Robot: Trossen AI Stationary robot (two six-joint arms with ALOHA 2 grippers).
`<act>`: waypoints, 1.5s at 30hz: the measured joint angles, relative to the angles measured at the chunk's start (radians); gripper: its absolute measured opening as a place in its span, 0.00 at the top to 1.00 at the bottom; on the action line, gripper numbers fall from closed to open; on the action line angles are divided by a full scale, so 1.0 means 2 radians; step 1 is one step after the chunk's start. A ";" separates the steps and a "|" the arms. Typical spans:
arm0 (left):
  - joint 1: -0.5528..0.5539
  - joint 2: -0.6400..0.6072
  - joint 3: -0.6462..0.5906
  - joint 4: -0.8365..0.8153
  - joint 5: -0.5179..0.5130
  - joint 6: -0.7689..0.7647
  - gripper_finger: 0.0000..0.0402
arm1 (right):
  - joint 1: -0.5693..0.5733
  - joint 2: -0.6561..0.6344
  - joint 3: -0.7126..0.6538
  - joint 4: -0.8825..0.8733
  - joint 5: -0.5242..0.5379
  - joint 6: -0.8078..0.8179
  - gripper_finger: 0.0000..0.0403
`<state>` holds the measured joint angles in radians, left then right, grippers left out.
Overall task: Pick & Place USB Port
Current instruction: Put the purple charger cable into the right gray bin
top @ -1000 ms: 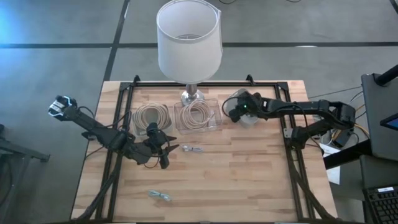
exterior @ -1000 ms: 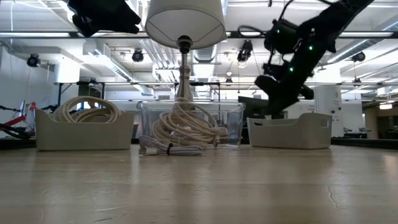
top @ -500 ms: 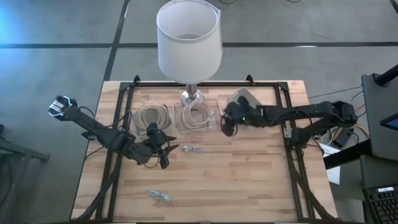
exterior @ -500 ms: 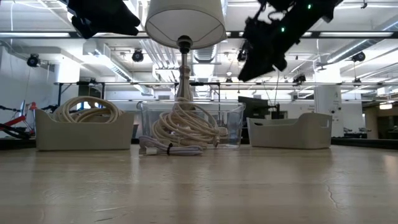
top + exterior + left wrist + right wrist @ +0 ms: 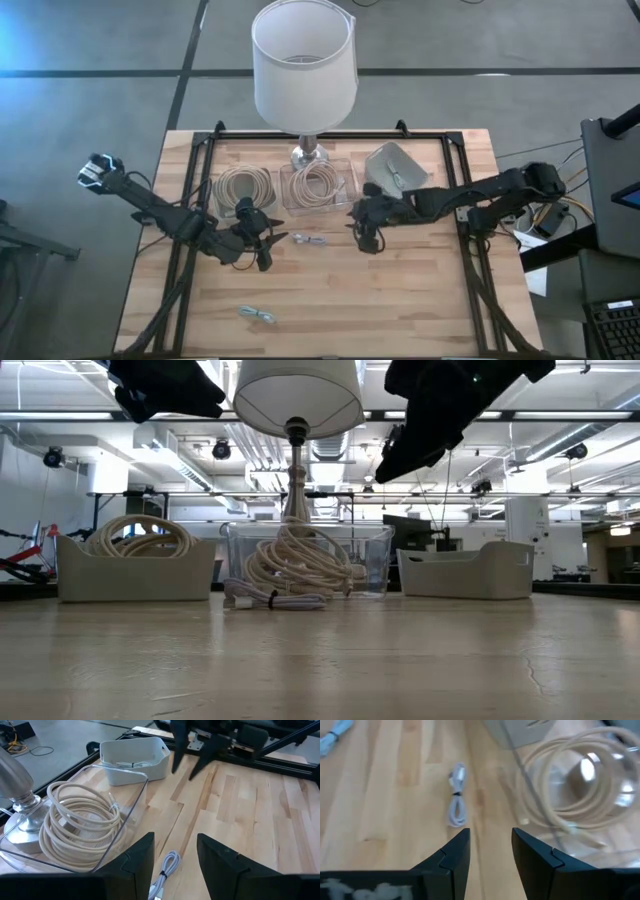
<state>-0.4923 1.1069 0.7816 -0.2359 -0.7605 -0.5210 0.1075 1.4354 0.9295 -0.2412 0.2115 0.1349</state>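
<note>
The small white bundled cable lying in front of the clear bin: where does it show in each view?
High view: small white cable, table centre, just before the clear bin.
Low view: on the tabletop, against the clear bin's front.
Left wrist view: bottom centre, between that hand's fingers.
Right wrist view: upper middle.
Shared landmark: the clear bin with coiled cream cable.

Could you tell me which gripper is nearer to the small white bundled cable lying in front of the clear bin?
Left. The left gripper hovers just beside the small white bundled cable, fingers open. The right gripper hangs farther off on its other side, fingers open.
</note>
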 joint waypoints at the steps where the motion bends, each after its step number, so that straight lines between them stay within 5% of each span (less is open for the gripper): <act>1: 0.000 0.000 -0.001 0.000 0.000 0.000 0.62 | 0.001 0.004 0.000 0.004 -0.007 0.005 0.65; 11: 0.000 0.000 -0.001 0.000 0.000 0.000 0.62 | 0.002 0.093 0.017 0.105 -0.095 0.014 0.65; 28: 0.000 0.000 -0.001 -0.008 0.004 0.011 0.62 | 0.002 0.287 0.184 0.013 -0.070 0.004 0.65; 33: 0.000 0.000 -0.001 -0.014 0.005 0.011 0.62 | 0.002 0.306 0.221 -0.039 -0.015 0.007 0.65; 45: 0.000 0.000 -0.001 -0.013 0.004 0.007 0.62 | 0.002 0.318 0.220 -0.045 -0.016 0.024 0.65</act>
<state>-0.4923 1.1072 0.7792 -0.2626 -0.7517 -0.5072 0.1112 2.0721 1.3689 -0.3309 0.1795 0.1836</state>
